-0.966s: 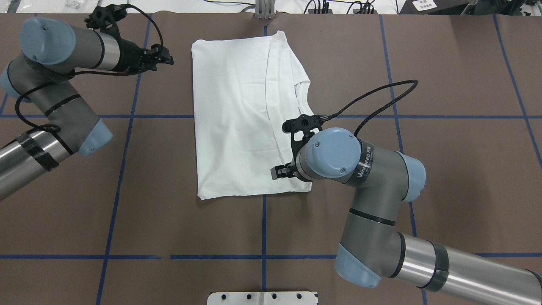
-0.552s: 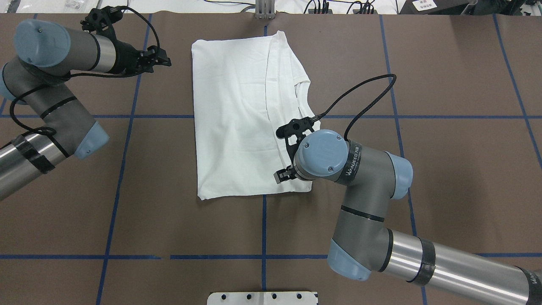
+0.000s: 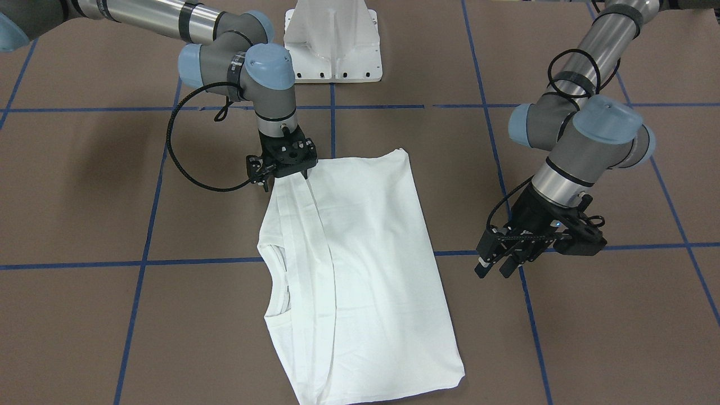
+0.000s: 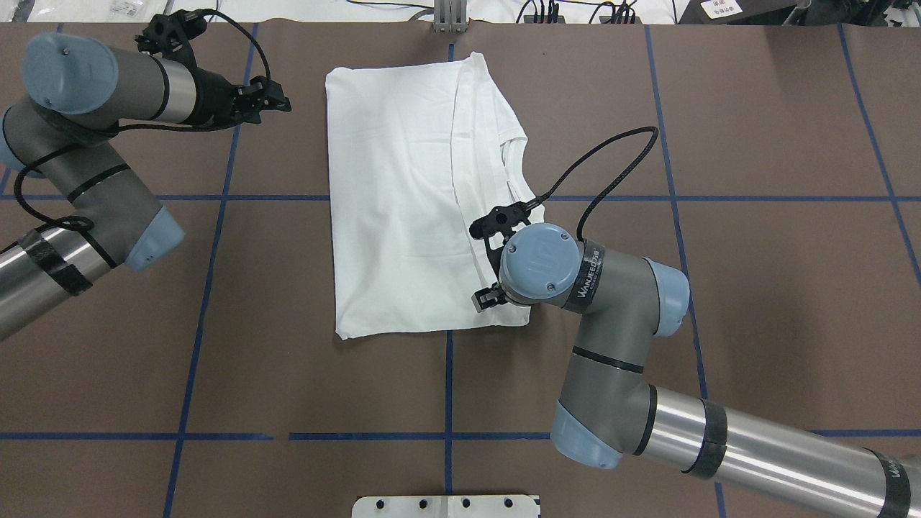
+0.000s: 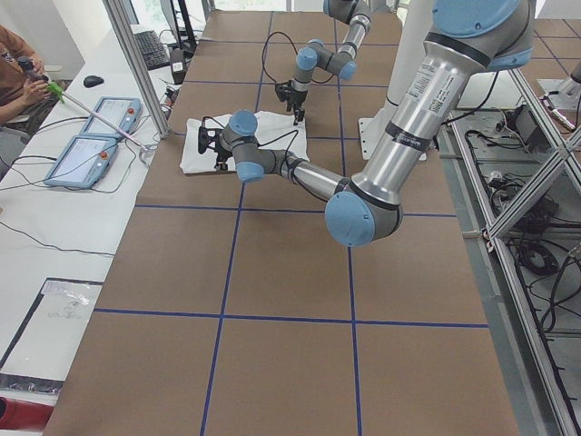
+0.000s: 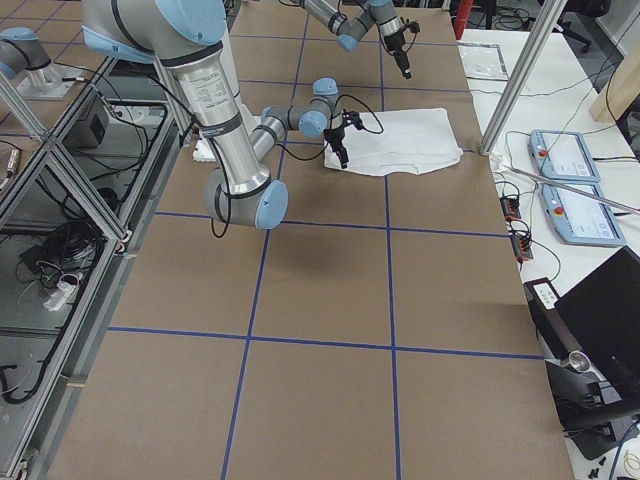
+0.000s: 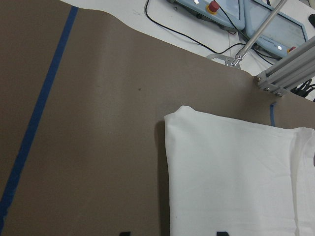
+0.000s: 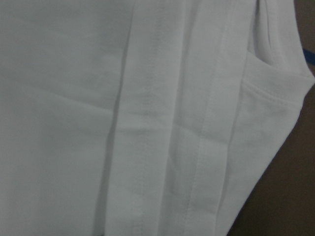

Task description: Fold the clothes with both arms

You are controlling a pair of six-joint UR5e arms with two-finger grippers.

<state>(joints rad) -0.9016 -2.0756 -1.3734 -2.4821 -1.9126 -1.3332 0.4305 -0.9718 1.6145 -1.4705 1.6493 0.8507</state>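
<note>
Shirt: We are looking at the white shirt [image 4: 396,201] lying flat, folded lengthwise into a long panel. It is sitting mid-table on the brown table [image 4: 755,288] and reaching toward the far edge. Its sleeve [image 4: 512,165] is showing on the shirt's right side, beside a folded strip running the panel's length. No print is showing.

Right gripper: We are seeing the right gripper [image 3: 286,179] pointing straight down at the shirt's near right corner. Its fingers are standing apart, one over the cloth and one at its edge. We cannot tell whether the tips are pressing down. Its wrist camera is filling with white cloth and seams.

Right arm: The right arm [image 4: 611,277] is reaching in from the table's near right corner, its elbow bending over bare table.

Left gripper: We are seeing the left gripper [image 3: 495,269] hanging off the shirt, near its far left corner and apart from it. Its fingers are spread and gripping nothing.

Left arm: The left arm [image 4: 101,173] is coming in over the table's left edge.

Table: Blue tape lines [image 4: 273,197] are crossing the table in a grid, and the shirt is covering one crossing.

Base: The white base [image 3: 332,39] is standing at the middle of the near edge.

Beyond the far edge: Two pendants [image 6: 563,155] are lying on a white bench [image 5: 36,218], and a person [image 5: 16,68] is sitting at it.
</note>
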